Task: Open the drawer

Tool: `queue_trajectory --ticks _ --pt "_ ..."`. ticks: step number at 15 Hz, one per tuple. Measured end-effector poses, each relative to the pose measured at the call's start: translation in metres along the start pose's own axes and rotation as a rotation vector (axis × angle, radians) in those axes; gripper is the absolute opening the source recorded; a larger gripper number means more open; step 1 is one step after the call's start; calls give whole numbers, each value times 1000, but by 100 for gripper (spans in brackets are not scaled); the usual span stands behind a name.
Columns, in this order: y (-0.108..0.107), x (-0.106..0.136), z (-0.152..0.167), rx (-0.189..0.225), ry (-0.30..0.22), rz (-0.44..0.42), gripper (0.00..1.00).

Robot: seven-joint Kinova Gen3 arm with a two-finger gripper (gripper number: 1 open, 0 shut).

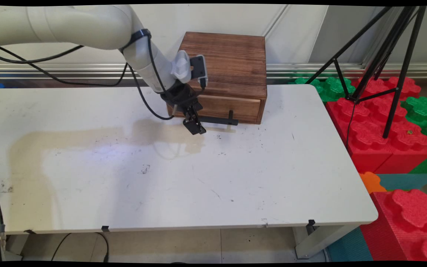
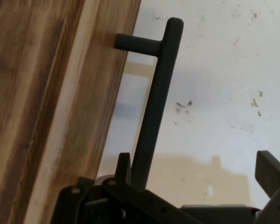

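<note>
A dark wooden box stands at the table's far edge, with one drawer in its front. A black bar handle sticks out from the drawer on short posts. My gripper hangs at the left end of that handle, just above the table. In the hand view the handle's bar runs up between my fingers, close against the left finger, while the right finger stands far off. The gripper is open and clamps nothing. The drawer front fills the left side.
The white table is scuffed, with the arm's brownish shadow across its left half. Red and green foam blocks and a black tripod stand off the right edge. Black cables hang from the arm.
</note>
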Motion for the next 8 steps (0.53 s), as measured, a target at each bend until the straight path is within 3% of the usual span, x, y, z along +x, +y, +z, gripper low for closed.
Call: queue_trajectory --ticks 8 --pt "-6 4 22 -5 -30 62 100"
